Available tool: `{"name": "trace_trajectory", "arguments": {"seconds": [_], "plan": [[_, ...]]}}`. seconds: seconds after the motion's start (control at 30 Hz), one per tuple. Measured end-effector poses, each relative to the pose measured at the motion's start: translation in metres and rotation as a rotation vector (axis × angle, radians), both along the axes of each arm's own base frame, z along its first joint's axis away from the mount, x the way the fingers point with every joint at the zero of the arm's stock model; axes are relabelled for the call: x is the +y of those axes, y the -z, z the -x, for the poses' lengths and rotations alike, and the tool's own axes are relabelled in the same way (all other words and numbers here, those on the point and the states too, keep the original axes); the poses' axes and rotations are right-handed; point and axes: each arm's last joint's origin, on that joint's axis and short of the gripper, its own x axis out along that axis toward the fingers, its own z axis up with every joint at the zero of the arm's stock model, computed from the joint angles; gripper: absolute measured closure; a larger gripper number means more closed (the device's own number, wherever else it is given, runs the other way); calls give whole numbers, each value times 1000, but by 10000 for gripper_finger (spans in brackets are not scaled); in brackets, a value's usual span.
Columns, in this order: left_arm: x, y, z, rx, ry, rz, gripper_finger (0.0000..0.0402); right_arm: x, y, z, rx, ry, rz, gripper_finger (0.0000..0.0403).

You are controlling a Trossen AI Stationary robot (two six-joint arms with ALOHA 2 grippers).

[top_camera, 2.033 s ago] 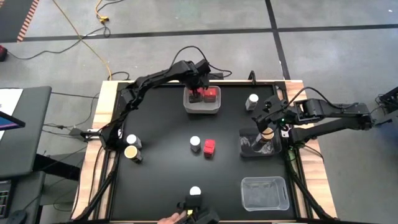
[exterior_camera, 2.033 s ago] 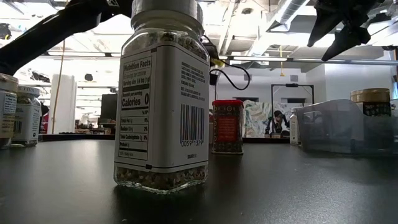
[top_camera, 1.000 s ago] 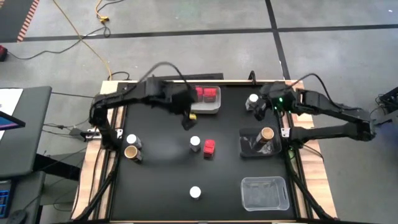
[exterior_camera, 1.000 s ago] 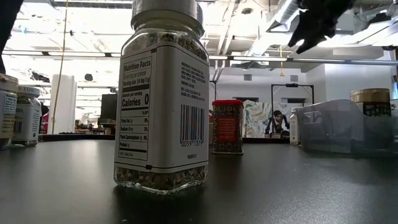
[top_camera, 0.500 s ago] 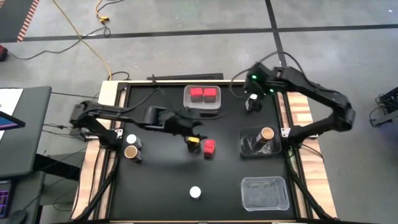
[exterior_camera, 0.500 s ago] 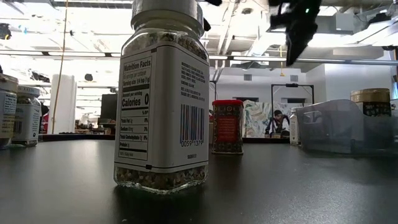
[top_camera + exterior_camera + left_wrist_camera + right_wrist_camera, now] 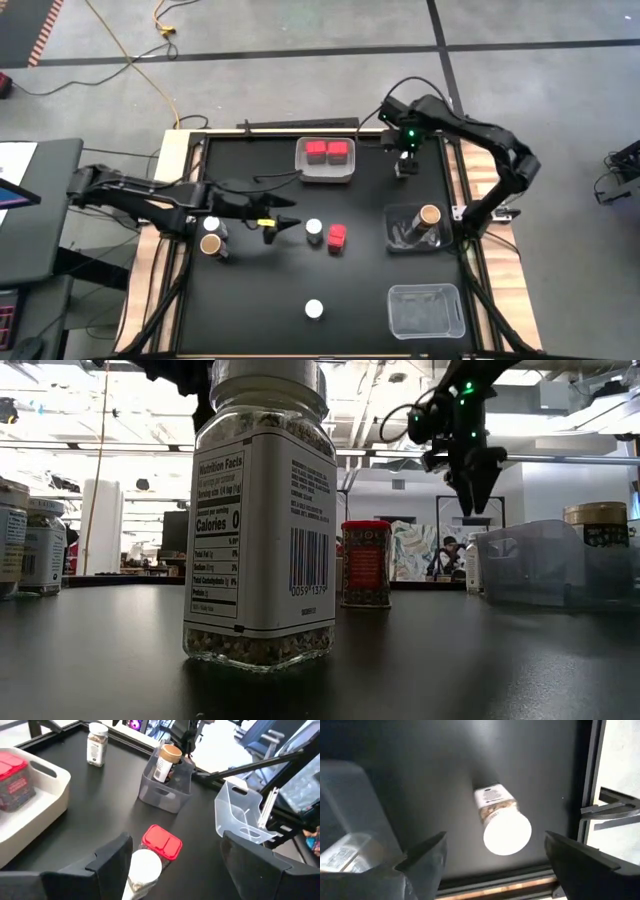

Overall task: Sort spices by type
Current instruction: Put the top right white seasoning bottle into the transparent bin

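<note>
Red boxes first: 2 already in the white bin (image 7: 325, 176) at 12 o'clock of the table, 1 loose red box (image 7: 336, 237) near the middle, upright, long axis vertical. Probably light, stiff and flat-sided, so best pinched across 2 opposite faces. Just beside it, at its 9 o'clock, a white-lidded jar (image 7: 313, 229), upright, lid up; likely hard, smooth and somewhat slippery, best taken around the body below the lid. Left gripper (image 7: 175, 864) at 9 o'clock of that jar, fingers spread wide, holding nothing. At 2 o'clock of the table, a second white-lidded jar (image 7: 502, 825), also upright, axis vertical, lid towards the right gripper (image 7: 500, 851) directly above, fingers apart on either side and not touching. Last, the brown jar (image 7: 428, 215), upright in the small grey bin (image 7: 395, 238) at 3 o'clock.
</note>
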Motion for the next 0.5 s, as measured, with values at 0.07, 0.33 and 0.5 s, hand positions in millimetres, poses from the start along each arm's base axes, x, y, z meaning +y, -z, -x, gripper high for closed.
{"name": "trace_trajectory", "arguments": {"seconds": [0.07,0.33,0.5], "plan": [[0,-1,6,-11,0,0,111,-8,5,3,16,21,-13,59],[1,1,14,16,19,-60,111,-21,22,0,63,14,-54,78],[1,3,14,44,23,-79,111,-21,24,-2,68,-10,-57,79]]}}
